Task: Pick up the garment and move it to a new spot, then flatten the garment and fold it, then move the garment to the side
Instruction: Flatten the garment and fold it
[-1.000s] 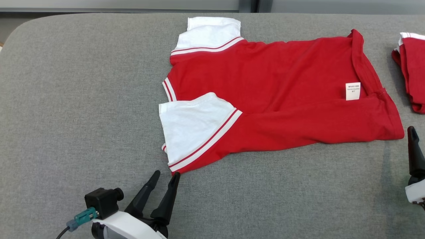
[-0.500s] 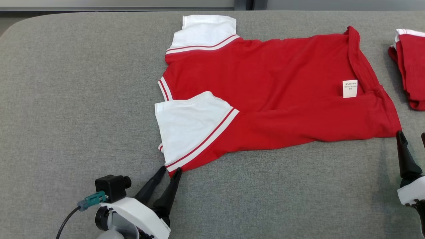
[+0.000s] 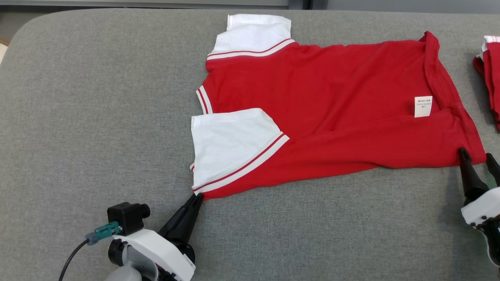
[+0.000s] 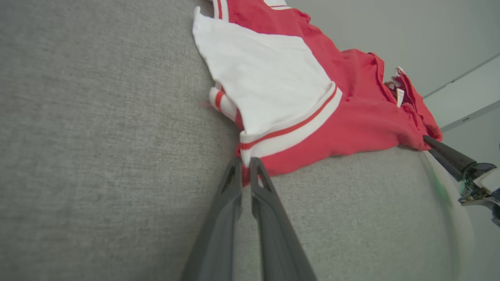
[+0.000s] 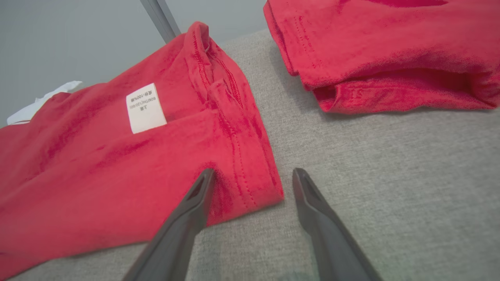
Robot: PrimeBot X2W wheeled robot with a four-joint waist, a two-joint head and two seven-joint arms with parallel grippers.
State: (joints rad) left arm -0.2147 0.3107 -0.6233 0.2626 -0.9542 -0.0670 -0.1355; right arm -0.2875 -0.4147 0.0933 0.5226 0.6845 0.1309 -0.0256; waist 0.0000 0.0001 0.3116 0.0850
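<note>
Red cloth trimmed in white lies spread on a grey padded table point(image 3: 97, 117) as a two-armed robot sets up a lift. The garment point(image 3: 332, 101) sits flat across the middle and right of the surface, with its neck end toward the robot's left and its hem toward the right. One white sleeve point(image 3: 230, 144) is folded over the body and a white label point(image 3: 423, 106) shows near the hem.

The left gripper point(image 3: 197, 197) is clamped on the near corner below that sleeve. The left wrist view shows only a sliver of red and white trim caught between its closed fingertips point(image 4: 245, 164).

The right gripper point(image 3: 476, 154) stands wide open and holds nothing. Its fingers straddle the near hem corner, one resting on the cloth and the other over bare table point(image 5: 253, 171).

The weak point looks to be the left bite, which is so shallow that the corner could slide free once the cloth's weight comes onto it. On the right, closing from this stance may catch just the top layer or the hem's edge. The lower layer would then trail and bunch as the garment moves.

If only one side holds, the cloth would drag and twist rather than travel flat, and the loose sleeve could flop open. A folded red pile point(image 5: 390, 58) lies just beyond the right gripper, so a wide swing to that side risks snagging it
</note>
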